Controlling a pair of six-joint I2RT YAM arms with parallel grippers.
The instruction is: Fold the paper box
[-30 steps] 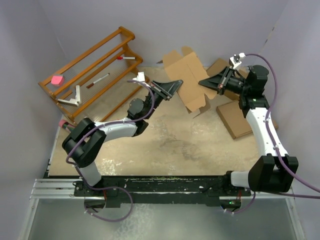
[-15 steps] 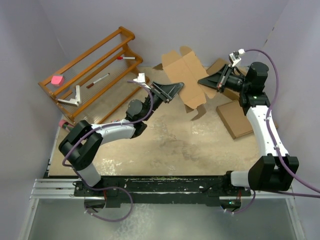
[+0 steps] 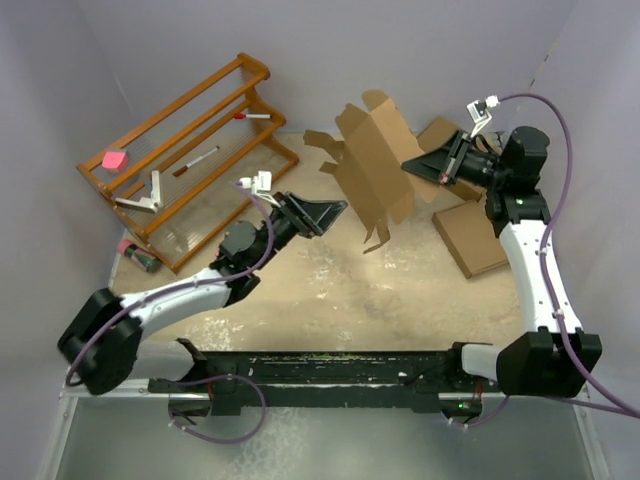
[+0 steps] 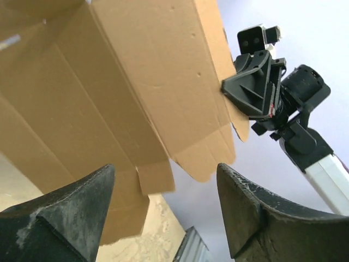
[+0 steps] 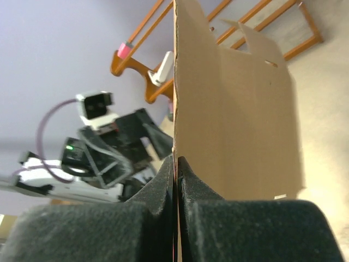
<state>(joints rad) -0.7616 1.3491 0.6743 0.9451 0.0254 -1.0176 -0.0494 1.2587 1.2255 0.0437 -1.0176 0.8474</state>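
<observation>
Paper box (image 3: 372,165) held up off the bench (image 3: 330,290), toward one o'clock, its edge clenched in the right hand (image 3: 410,165). Left hand (image 3: 332,212) spread empty at its seven o'clock; it would best grip a flap near its crease.

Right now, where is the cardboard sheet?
Top view: the paper box is lifted over the table's far middle, pinched by the right end effector, with the open left end effector just left.

The cardboard sheet (image 3: 372,165) is plain brown, the desk (image 3: 350,290) mottled beige with darker blotches, the rack (image 3: 190,140) orange-brown wood carrying a pink block (image 3: 115,159) and a red-and-white pen (image 3: 195,161), the cables (image 3: 524,97) purple, and the walls (image 3: 400,40) pale lilac-grey.
</observation>
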